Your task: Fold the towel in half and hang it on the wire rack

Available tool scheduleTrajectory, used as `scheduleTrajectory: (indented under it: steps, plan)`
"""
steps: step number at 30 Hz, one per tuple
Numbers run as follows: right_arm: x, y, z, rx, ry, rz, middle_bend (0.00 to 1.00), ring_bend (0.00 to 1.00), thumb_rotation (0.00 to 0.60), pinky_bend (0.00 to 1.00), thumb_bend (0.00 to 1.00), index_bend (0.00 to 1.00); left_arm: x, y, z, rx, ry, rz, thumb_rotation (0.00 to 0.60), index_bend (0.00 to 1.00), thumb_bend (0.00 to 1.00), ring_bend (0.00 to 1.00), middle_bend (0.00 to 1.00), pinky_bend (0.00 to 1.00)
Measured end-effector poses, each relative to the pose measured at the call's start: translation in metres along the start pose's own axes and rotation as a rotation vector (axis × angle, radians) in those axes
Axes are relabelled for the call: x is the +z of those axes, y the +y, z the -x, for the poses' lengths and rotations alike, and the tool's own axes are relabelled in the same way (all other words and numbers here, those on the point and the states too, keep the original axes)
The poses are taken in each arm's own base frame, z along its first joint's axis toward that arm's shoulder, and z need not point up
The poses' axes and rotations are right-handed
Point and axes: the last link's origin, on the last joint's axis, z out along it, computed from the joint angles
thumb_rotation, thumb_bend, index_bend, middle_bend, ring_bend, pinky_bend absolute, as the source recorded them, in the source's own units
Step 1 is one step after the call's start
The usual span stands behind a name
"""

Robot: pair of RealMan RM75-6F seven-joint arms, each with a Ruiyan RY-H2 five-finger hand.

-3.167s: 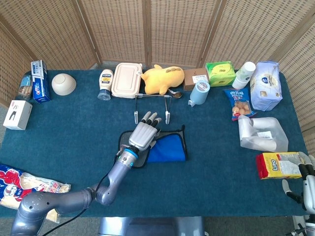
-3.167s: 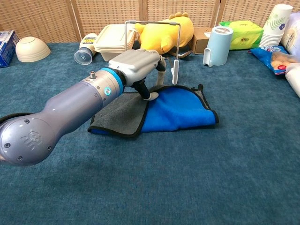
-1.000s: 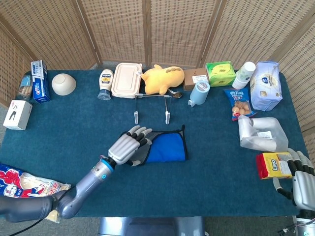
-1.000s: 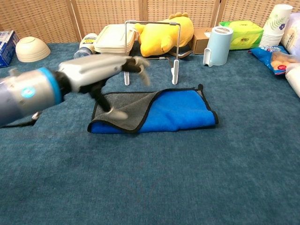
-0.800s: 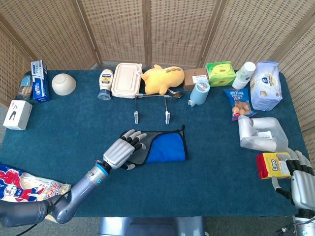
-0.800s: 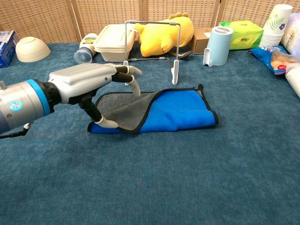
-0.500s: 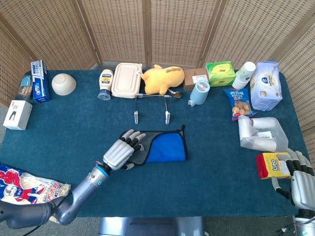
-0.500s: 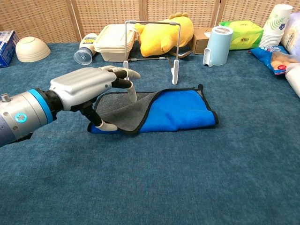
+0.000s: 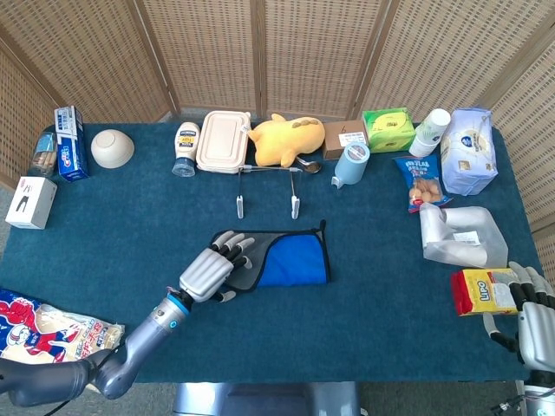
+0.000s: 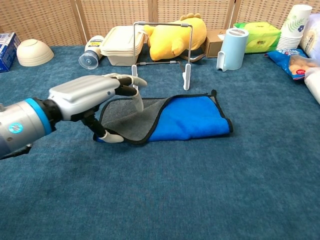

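Observation:
The towel (image 9: 293, 259) (image 10: 192, 117) lies flat mid-table, blue with a black hem. Its left part is turned over and shows the grey side (image 10: 131, 121). My left hand (image 9: 211, 270) (image 10: 92, 97) hovers at the towel's left edge with its fingers spread over the grey flap. The thumb sits low by the near left corner, and the hand holds nothing. The wire rack (image 9: 266, 185) (image 10: 162, 47) stands upright just behind the towel and is bare. My right hand (image 9: 531, 314) sits at the table's near right corner, empty, fingers apart.
Behind the rack are a yellow plush toy (image 9: 284, 140), a lunch box (image 9: 223, 141), a mayo bottle (image 9: 186, 147) and a light-blue cup (image 10: 232, 48). A bowl (image 9: 113, 147) stands far left. A yellow box (image 9: 488, 290) and a grey bag (image 9: 460, 236) lie by my right hand.
My left hand has drawn back from on top of the towel to its left edge, nearer me. The towel lies as before. The right hand barely shifted.

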Motion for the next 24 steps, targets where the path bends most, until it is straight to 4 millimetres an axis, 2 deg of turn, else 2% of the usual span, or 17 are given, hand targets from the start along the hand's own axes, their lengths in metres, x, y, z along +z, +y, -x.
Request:
scheduleTrajectory:
  steps: [4, 7, 24]
  plan:
    - [0.0, -0.001, 0.001, 0.002, -0.003, -0.003, 0.11, 0.0, 0.6, 0.0, 0.35, 0.23, -0.013, -0.002, -0.001, 0.017, -0.003, 0.008, 0.6, 0.35, 0.28, 0.0, 0.09, 0.0]
    - [0.0, -0.001, 0.001, 0.003, -0.002, -0.004, 0.11, 0.0, 0.6, 0.0, 0.35, 0.23, -0.016, -0.002, 0.003, 0.031, -0.006, 0.004, 0.6, 0.35, 0.28, 0.0, 0.1, 0.0]
    - [-0.004, 0.003, -0.004, 0.001, 0.015, 0.017, 0.11, 0.0, 0.6, 0.0, 0.35, 0.23, 0.001, -0.002, 0.02, 0.126, 0.017, -0.019, 0.6, 0.37, 0.28, 0.0, 0.12, 0.0]
